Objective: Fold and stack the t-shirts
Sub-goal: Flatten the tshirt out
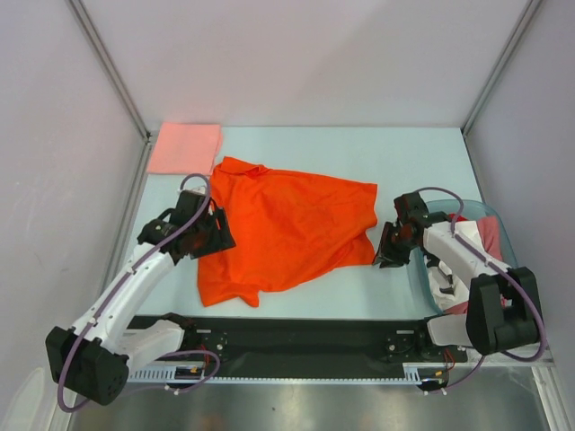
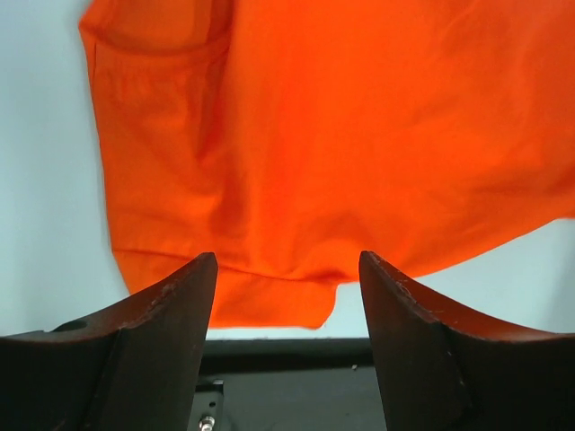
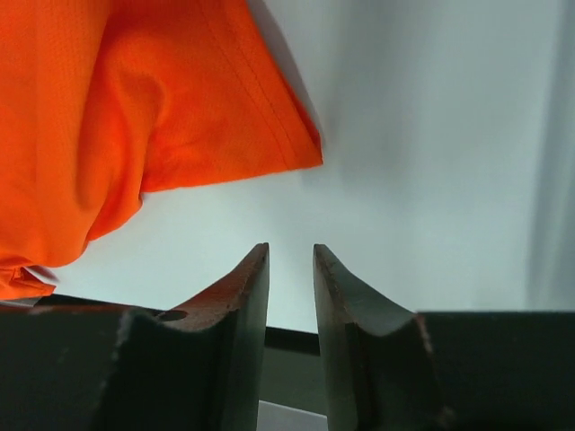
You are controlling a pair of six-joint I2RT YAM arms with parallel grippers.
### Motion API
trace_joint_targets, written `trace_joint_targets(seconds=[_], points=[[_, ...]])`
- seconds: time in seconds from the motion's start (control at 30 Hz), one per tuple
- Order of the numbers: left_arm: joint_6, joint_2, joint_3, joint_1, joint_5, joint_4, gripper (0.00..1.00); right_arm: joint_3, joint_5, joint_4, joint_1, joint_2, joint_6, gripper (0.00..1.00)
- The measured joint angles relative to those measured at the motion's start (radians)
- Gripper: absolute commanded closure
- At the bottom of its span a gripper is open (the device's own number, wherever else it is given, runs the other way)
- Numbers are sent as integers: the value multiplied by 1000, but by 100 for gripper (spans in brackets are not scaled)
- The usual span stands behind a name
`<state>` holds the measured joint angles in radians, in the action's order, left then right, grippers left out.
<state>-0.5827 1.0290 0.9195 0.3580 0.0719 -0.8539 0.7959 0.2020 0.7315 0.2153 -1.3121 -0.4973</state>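
A bright orange-red t-shirt (image 1: 283, 229) lies spread and rumpled in the middle of the table; it also fills the left wrist view (image 2: 341, 135) and the upper left of the right wrist view (image 3: 108, 117). A pale salmon-pink t-shirt (image 1: 184, 148) lies folded at the far left corner. My left gripper (image 1: 218, 235) hovers at the orange shirt's left edge, open, nothing between its fingers (image 2: 171, 314). My right gripper (image 1: 384, 251) sits just off the shirt's right edge, jaws a narrow gap apart and empty (image 3: 291, 256).
A translucent blue-green tub (image 1: 499, 235) at the right edge holds white and dusty pink cloth (image 1: 490, 235). The black rail (image 1: 296, 337) carrying the arm bases runs along the near edge. Grey walls enclose the table on three sides.
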Motion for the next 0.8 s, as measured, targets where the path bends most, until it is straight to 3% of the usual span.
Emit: trace_joint_targets(seconds=[0.2,0.37,0.6,0.7,0.73,0.77,0.8], points=[[-39,-49,-13,0,-2,-45,30,-19,9,-100,-10,-88,-10,63],[-50,-132,-8,-6,2,-69,30,-46,13,-159,-27,-113,-40,65],[-50,-134,5,-11,3,-92,30,-58,29,-229,-49,-169,-73,68],[-49,-132,5,-13,3,-97,30,-47,37,-252,-54,-188,-80,80],[-49,-132,5,-14,4,-100,30,-42,37,-259,-55,-197,-79,94],[-49,-132,5,-14,4,-101,30,-35,38,-259,-55,-203,-74,100],[-49,-132,7,-16,5,-105,30,-25,33,-251,-55,-211,-74,100]])
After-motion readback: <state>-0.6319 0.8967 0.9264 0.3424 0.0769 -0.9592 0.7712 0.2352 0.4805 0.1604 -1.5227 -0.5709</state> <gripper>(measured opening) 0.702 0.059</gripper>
